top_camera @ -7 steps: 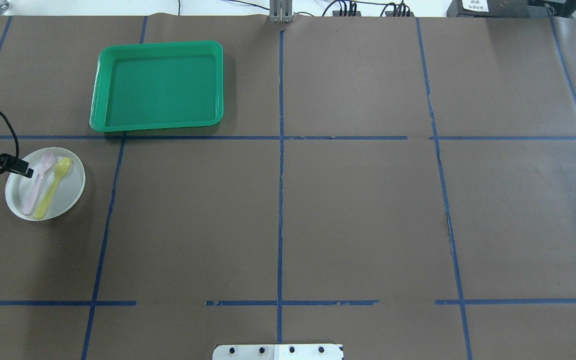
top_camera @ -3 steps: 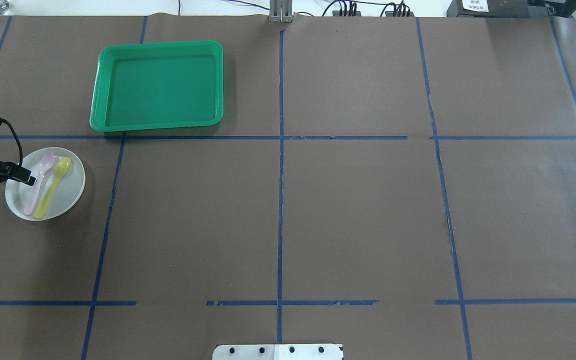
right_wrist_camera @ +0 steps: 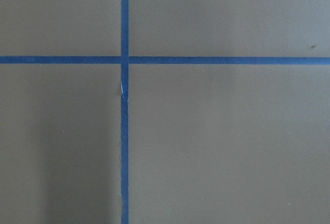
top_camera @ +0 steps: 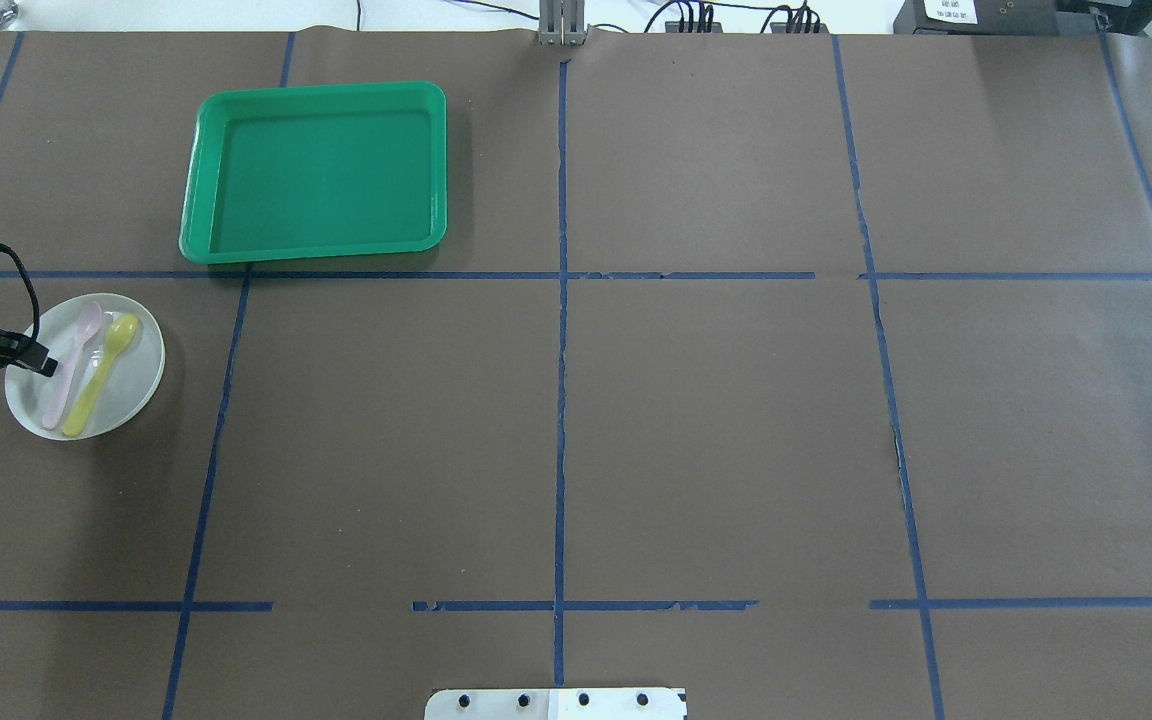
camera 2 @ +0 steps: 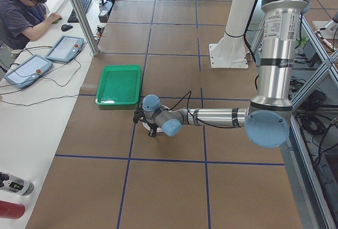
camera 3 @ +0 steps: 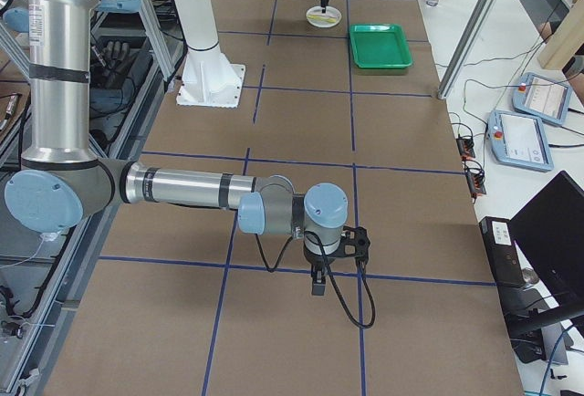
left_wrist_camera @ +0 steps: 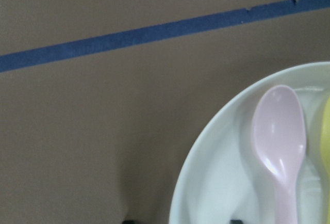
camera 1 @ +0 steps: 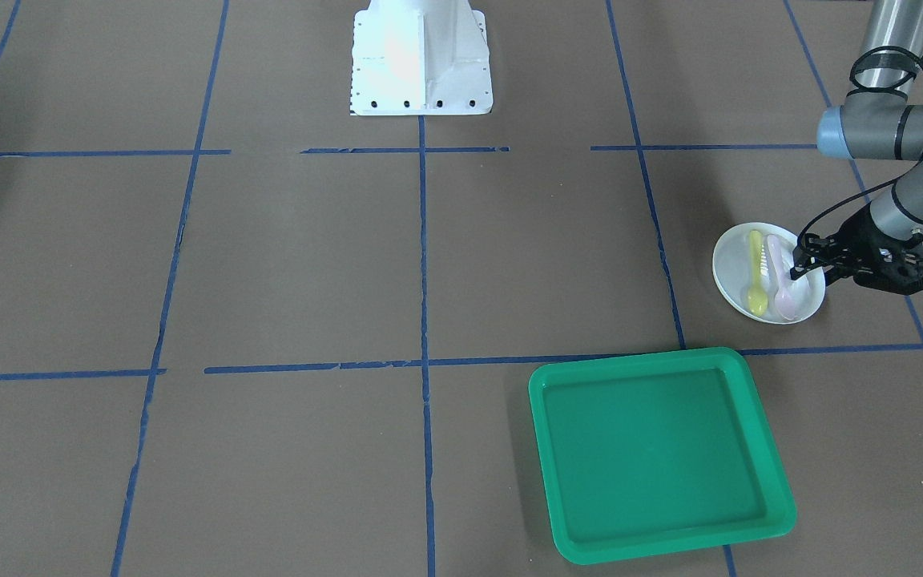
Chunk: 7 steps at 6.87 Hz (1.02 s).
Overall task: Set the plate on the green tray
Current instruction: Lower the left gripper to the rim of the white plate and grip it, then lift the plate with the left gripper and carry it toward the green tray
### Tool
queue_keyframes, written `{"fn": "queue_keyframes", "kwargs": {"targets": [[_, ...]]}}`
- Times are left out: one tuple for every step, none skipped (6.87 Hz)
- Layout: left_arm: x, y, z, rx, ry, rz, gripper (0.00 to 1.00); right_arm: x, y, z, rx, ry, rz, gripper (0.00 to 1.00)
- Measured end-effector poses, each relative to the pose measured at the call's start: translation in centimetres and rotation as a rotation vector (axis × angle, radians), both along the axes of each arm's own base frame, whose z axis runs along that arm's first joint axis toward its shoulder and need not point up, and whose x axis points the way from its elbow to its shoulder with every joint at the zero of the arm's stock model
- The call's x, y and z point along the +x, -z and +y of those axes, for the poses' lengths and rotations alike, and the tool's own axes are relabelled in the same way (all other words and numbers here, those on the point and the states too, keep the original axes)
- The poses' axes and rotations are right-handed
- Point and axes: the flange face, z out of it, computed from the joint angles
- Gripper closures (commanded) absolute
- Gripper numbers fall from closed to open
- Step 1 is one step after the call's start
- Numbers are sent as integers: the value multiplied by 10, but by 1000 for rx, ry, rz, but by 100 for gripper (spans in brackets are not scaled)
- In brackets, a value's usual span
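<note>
The white plate [top_camera: 131, 385] lies at the table's left edge, in front of and left of the green tray [top_camera: 316, 92]. It holds a pink spoon [top_camera: 86, 325] and a yellow spoon [top_camera: 101, 370]. My left gripper [top_camera: 31, 362] is low at the plate's left rim. In the front view the left gripper [camera 1: 810, 274] has its jaws apart, one finger inside the plate [camera 1: 730, 276] and one outside. The left wrist view shows the rim [left_wrist_camera: 216, 182] running between two dark fingertips. My right gripper [camera 3: 315, 282] hangs over bare table far from both; I cannot tell whether it is open or shut.
The tray [camera 1: 654, 457] has nothing in it. The robot's white base [camera 1: 421, 56] stands at the middle of the near edge. Blue tape lines [top_camera: 561, 400] cross the brown table cover. An operator [camera 2: 24, 7] sits beyond the tray's side.
My left gripper has moved toward the robot and slightly left along the plate's rim. The plate with its spoons has shifted a little to the left. The tray has not moved.
</note>
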Motion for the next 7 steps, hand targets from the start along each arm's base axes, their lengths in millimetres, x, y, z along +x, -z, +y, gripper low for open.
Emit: {"fn": "queue_keyframes", "kwargs": {"targets": [[-1, 2, 0, -2, -4, 8, 86, 0, 0, 0, 0, 0, 0, 0], [-1, 4, 1, -6, -12, 22, 86, 0, 0, 0, 0, 0, 0, 0], [-2, 5, 1, -10, -16, 33, 100, 0, 0, 0, 0, 0, 0, 0], [-2, 6, 1, -13, -19, 40, 100, 0, 0, 0, 0, 0, 0, 0], [-4, 8, 1, -16, -22, 49, 100, 0, 0, 0, 0, 0, 0, 0], [-11, 9, 0, -30, -24, 71, 100, 0, 0, 0, 0, 0, 0, 0], [-29, 6, -1, -69, -48, 104, 100, 0, 0, 0, 0, 0, 0, 0]]}}
